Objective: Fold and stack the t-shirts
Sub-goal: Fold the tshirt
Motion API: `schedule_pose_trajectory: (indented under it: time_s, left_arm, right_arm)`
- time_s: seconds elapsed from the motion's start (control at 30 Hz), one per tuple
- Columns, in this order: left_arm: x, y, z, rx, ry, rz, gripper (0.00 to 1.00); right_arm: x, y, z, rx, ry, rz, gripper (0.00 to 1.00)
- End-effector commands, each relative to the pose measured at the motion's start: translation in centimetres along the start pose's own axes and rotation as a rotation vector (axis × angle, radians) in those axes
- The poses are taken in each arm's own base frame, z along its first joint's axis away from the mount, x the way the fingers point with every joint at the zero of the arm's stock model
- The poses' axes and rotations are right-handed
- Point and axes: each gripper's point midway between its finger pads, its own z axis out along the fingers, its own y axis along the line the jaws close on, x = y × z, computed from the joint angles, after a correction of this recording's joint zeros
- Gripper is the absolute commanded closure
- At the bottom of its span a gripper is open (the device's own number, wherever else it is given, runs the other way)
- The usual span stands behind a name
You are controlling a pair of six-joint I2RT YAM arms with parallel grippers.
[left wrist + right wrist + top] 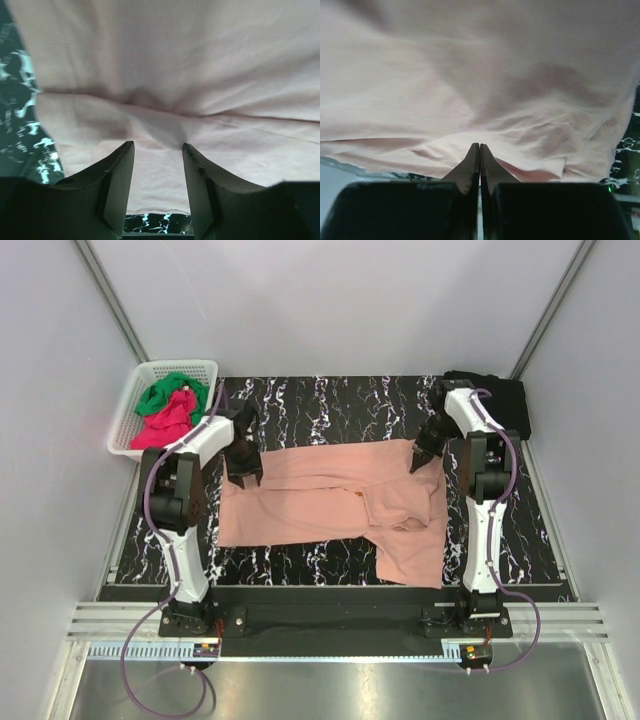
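- Across the middle of the black marbled tabletop (330, 400) lay the salmon-pink t-shirt (310, 495), spread wide, with a folded-over part hanging toward the near right edge.
- At the shirt's far left edge stood the left pincer (246, 478), pointing down onto the cloth.
- From the left wrist view, its fingers (120, 175) were set apart, with pink cloth lying flat in the gap between them and wrinkles gathering to a point just ahead of the tips.
- At the shirt's far right corner stood the right pincer (420, 462).
- From the right wrist view, its fingers (470, 167) were pressed together, with no cloth between the tips, just over the shirt.
- No print or text could be seen on the shirt in any view.
- Beyond the tabletop's far left corner sat a white basket (130, 420), holding a green tee (160, 395) and a magenta-red tee (165, 425) crumpled together.
- Near the far right corner, just behind the right arm, lay a black tee (505, 400), well apart from the pink one.
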Motion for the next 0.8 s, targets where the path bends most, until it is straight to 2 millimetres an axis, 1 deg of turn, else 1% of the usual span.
schedule_pose_trajectory:
  time_s: [0.0, 0.03, 0.07, 0.1, 0.13, 0.17, 0.2, 0.23, 0.27, 0.4, 0.5, 0.57, 0.77]
  left_arm:
    - [-5.0, -0.2, -5.6, 0.048, -0.198, -0.024, 0.5]
    - [-7.0, -0.6, -7.1, 0.079, -0.24, -0.04, 0.5]
    - [-7.5, -0.5, -6.4, 0.068, -0.22, -0.048, 0.5]
    - [-8.3, -0.5, -6.5, 0.067, -0.221, -0.051, 0.5]
    - [-9.6, -0.7, -7.8, 0.067, -0.245, -0.052, 0.5]
    - [-10.0, -0.7, -6.7, 0.049, -0.221, -0.054, 0.5]
    - [-10.4, -0.7, -6.7, 0.042, -0.224, -0.055, 0.5]
    - [-11.3, -0.6, -7.1, 0.029, -0.244, -0.062, 0.5]
    - [-11.4, -0.7, -6.2, 0.021, -0.228, -0.065, 0.5]
    - [-11.4, -0.6, -4.9, 0.001, -0.197, -0.09, 0.51]
    - [-10.8, -0.2, -3.9, -0.02, -0.173, -0.1, 0.51]
    - [-10.4, 0.5, -3.2, -0.053, -0.162, -0.105, 0.51]
    - [-10.2, 1.3, -1.5, -0.1, -0.155, -0.116, 0.51]
  right_arm:
    - [-2.8, 3.2, -6.6, -0.088, -0.219, -0.04, 1.0]
    - [-3.4, 3.2, -5.8, -0.088, -0.198, -0.034, 1.0]
    - [-3.7, 3.4, -5.7, -0.088, -0.194, -0.031, 1.0]
    - [-4.1, 4.0, -6.6, -0.101, -0.209, -0.038, 1.0]
    - [-4.6, 4.0, -5.4, -0.094, -0.181, -0.032, 1.0]
    - [-4.8, 4.1, -5.4, -0.093, -0.182, -0.029, 1.0]
    - [-5.3, 4.3, -5.4, -0.096, -0.198, -0.029, 1.0]
    - [-5.7, 4.1, -5.1, -0.081, -0.208, -0.024, 1.0]
    - [-6.0, 4.0, -4.2, -0.074, -0.196, -0.016, 1.0]
    - [-6.2, 3.4, -2.3, -0.048, -0.162, 0.006, 1.0]
    - [-6.3, 2.9, -1.5, -0.027, -0.154, 0.01, 1.0]
    - [-6.4, 2.6, -1.1, -0.011, -0.153, 0.011, 1.0]
    - [-6.7, 1.7, -0.3, 0.031, -0.155, 0.02, 1.0]
